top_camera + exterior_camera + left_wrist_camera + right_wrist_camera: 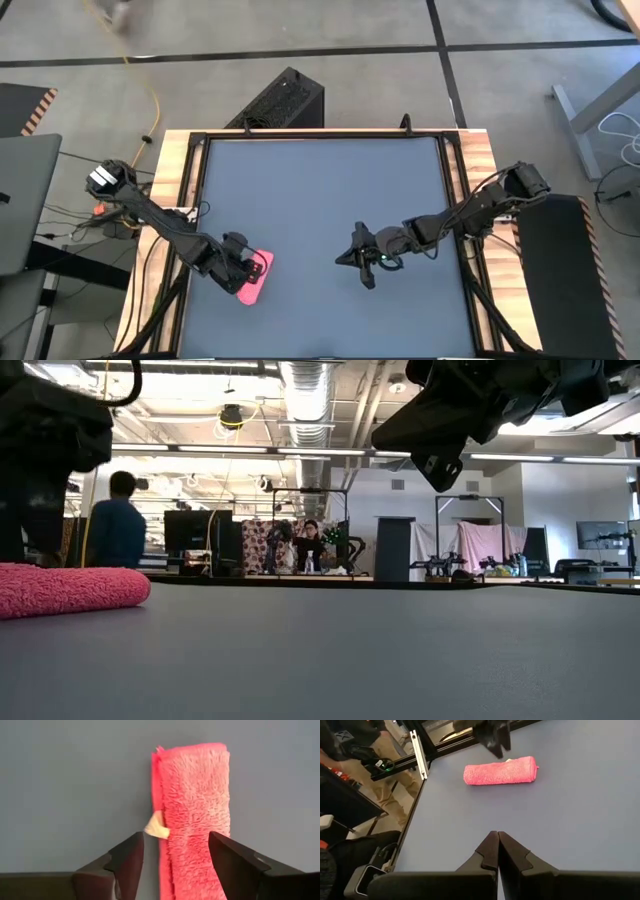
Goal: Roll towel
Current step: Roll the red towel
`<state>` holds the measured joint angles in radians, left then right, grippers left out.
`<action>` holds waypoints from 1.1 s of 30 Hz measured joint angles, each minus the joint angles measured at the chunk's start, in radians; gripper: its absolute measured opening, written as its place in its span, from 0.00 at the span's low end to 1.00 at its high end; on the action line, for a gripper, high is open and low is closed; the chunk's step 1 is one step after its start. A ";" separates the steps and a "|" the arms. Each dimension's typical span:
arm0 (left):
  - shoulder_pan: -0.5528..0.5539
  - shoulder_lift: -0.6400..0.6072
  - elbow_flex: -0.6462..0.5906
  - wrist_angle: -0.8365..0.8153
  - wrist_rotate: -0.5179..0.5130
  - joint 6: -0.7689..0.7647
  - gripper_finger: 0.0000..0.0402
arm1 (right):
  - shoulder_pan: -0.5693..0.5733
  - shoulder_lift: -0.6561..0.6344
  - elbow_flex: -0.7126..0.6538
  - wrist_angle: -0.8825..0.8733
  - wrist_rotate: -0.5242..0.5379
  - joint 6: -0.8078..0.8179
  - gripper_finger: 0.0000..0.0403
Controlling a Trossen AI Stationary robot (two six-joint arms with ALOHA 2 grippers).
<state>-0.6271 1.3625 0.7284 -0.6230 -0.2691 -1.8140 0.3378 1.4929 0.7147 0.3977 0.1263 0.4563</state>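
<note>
The towel (250, 291) is a narrow pink-red roll lying on the grey table near its left near corner. It also shows in the low view (70, 588), the left wrist view (195, 805) and the right wrist view (500, 771). A small white tag (156, 827) sticks out of its side. My left gripper (175, 855) is open just above the roll, one finger on each side of it, touching nothing. My right gripper (497, 851) is shut and empty over the middle of the table (365, 265), well to the right of the towel.
Black rails and a wooden border (180, 150) frame the grey table top (320, 190). A dark box (280, 100) stands beyond the far edge. People (115, 525) stand in the room behind the table.
</note>
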 joint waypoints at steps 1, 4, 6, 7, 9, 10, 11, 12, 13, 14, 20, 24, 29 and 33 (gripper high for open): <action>0.004 -0.024 0.000 -0.021 0.002 0.004 0.53 | 0.000 0.000 0.000 0.000 -0.001 0.003 0.07; 0.016 -0.090 0.000 -0.084 -0.011 0.004 0.54 | -0.011 0.000 0.000 -0.001 -0.029 0.015 0.07; 0.022 -0.119 0.000 -0.062 -0.067 0.093 0.54 | -0.018 0.000 0.000 -0.003 -0.032 0.015 0.07; 0.026 -0.123 0.000 -0.017 -0.095 0.154 0.54 | -0.021 0.000 0.000 -0.003 -0.033 0.016 0.07; 0.037 -0.106 0.000 0.098 -0.134 0.262 0.53 | -0.030 0.000 0.000 -0.002 -0.033 0.017 0.07; 0.045 -0.082 0.000 0.148 -0.136 0.309 0.52 | -0.035 0.000 0.000 -0.002 -0.033 0.019 0.07; 0.055 -0.054 0.000 0.193 -0.125 0.354 0.51 | -0.040 0.000 0.000 -0.001 -0.033 0.025 0.07; 0.069 -0.021 0.000 0.229 -0.095 0.389 0.49 | -0.047 0.000 0.000 -0.001 -0.033 0.033 0.07; 0.085 0.015 0.000 0.258 -0.057 0.422 0.47 | -0.052 0.000 0.000 -0.001 -0.034 0.041 0.07; 0.102 0.048 0.000 0.270 -0.015 0.451 0.45 | -0.057 0.000 0.000 -0.001 -0.034 0.048 0.07; 0.163 0.140 0.000 0.273 0.037 0.549 0.26 | -0.075 0.000 0.000 0.000 -0.046 0.071 0.07; 0.180 0.130 0.000 0.227 0.029 0.536 0.15 | -0.082 0.000 0.000 -0.003 -0.050 0.086 0.07; 0.179 0.076 0.000 0.074 -0.001 0.430 0.07 | -0.109 0.000 0.000 -0.017 -0.052 0.086 0.07; 0.164 0.028 0.000 0.024 -0.052 0.367 0.03 | -0.137 0.000 0.000 -0.027 -0.078 0.086 0.07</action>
<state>-0.4627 1.3903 0.7288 -0.5991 -0.3210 -1.4466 0.2008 1.4929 0.7147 0.3707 0.0487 0.5423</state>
